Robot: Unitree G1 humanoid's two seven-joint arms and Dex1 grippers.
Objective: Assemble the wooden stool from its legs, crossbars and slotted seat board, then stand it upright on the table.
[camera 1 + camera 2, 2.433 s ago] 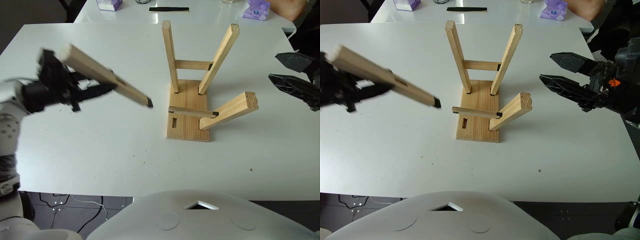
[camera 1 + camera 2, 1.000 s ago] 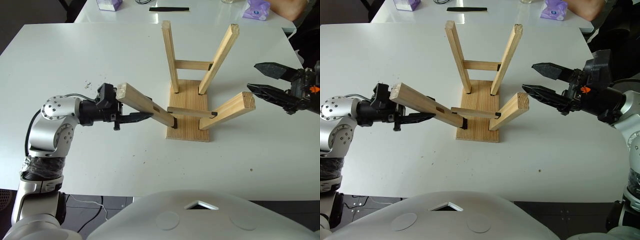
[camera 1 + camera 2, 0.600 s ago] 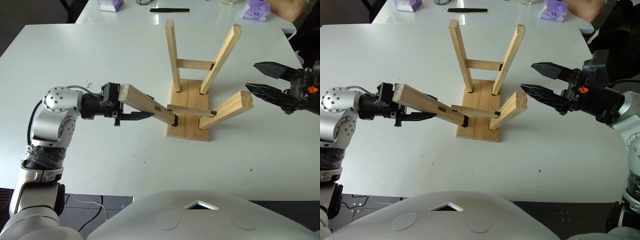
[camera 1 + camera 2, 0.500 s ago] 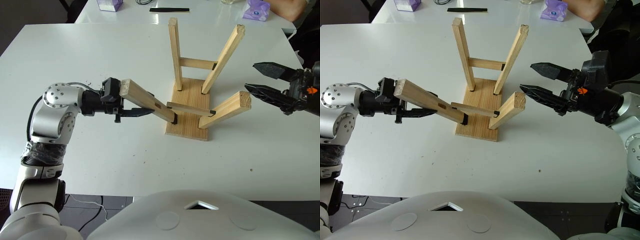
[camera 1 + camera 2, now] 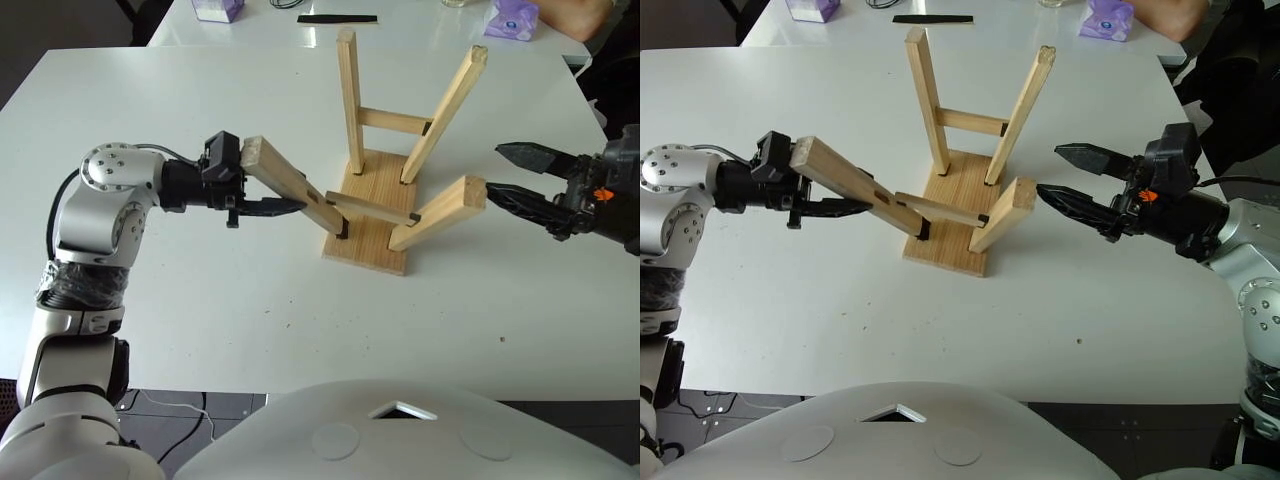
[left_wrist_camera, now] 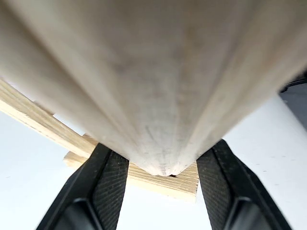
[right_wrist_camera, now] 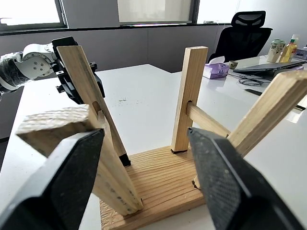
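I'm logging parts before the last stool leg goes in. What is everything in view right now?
table: 1, white, under everything
seat board: 1, pale wood, flat on the table's middle
upright legs: 2, pale wood, standing on the board's far end
crossbars: 2, pale wood, one between the upright legs, one running from the leaning leg to the held leg
leaning leg: 1, pale wood, tilted right off the board
held leg: 1, pale wood, slanting down to the board's left edge
tissue packs: 2, purple, far table
black strip: 1, far table
left tool: black, shut on the held leg
right tool: black, open, at the leaning leg's top end
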